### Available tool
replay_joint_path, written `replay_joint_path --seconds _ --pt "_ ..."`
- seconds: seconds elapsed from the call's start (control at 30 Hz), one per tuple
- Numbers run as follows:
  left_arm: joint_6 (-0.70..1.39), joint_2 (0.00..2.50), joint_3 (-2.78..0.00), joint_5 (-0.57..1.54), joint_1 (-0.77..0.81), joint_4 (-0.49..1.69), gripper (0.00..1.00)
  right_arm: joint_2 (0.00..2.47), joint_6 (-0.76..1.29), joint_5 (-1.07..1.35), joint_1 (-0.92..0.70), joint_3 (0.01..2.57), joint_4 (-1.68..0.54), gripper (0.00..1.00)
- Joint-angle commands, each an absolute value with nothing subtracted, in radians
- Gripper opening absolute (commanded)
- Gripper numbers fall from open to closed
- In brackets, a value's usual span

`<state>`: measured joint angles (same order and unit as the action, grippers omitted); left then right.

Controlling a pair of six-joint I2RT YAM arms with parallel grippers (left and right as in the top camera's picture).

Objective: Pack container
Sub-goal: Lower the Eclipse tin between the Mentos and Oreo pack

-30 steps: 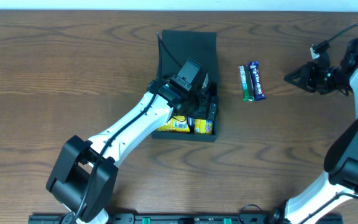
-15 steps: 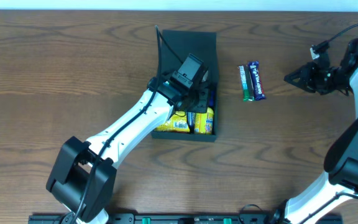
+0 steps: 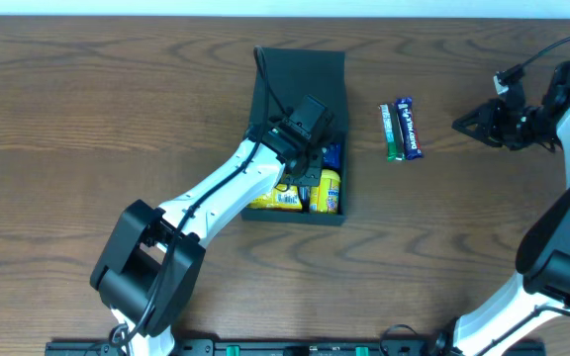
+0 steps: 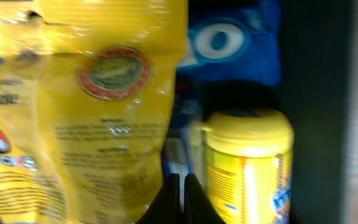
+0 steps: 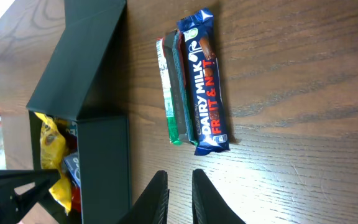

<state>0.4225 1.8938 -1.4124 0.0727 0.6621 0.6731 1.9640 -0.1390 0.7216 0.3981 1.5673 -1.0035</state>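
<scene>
The container (image 3: 265,94) is a dark box in the table's middle, its flap lid standing at the far side. In it lie a big yellow packet (image 4: 98,112), a smaller yellow tub (image 4: 247,162) and a blue packet (image 4: 229,43). My left gripper (image 3: 306,178) reaches down into the box. Its jaws (image 4: 180,193) are shut with nothing between them, the tips between the yellow packet and the tub. My right gripper (image 3: 460,124) hovers far right over bare table. Seen from its wrist, the right gripper (image 5: 180,196) has a narrow gap between its fingers and holds nothing.
Two chocolate bars lie side by side on the wood right of the container: a green one (image 3: 390,132) (image 5: 169,93) and a blue Dairy Milk bar (image 3: 409,129) (image 5: 207,81). The container's right wall (image 5: 101,162) stands left of my right fingers.
The left gripper has closed from wide open to shut, empty, inside the container. Its arm shifted slightly right. The right arm has not moved.
</scene>
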Motion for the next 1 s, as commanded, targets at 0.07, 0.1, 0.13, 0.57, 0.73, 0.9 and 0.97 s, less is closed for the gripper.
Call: replay_joint_path --seconds 0.07,0.1,0.13,0.57,0.73,0.9,0.97 --pt "0.434 1.909 -1.426 -0.060 0.662 0.669 0.06 1.940 -0.159 0.730 0.389 1.569 -1.002 0.14" --pt "0.434 1.913 -1.426 -0.060 0.662 0.668 0.06 1.940 -0.160 0.730 0.389 1.569 -1.002 0.14" --pt "0.434 1.920 -1.426 -0.059 0.662 0.665 0.06 1.940 -0.163 0.730 0.389 1.569 -1.002 0.14" --pt "0.434 1.953 -1.427 -0.025 0.662 0.632 0.06 1.940 -0.163 0.730 0.389 1.569 -1.002 0.14" --pt "0.430 1.948 -1.449 -0.025 0.662 0.626 0.06 1.940 -0.162 0.730 0.389 1.569 -1.002 0.14" --pt "0.430 1.953 -1.448 -0.025 0.662 0.626 0.06 1.940 -0.162 0.730 0.389 1.569 -1.002 0.14" --pt "0.431 1.959 -1.448 -0.025 0.662 0.622 0.06 1.940 -0.162 0.730 0.389 1.569 -1.002 0.14"
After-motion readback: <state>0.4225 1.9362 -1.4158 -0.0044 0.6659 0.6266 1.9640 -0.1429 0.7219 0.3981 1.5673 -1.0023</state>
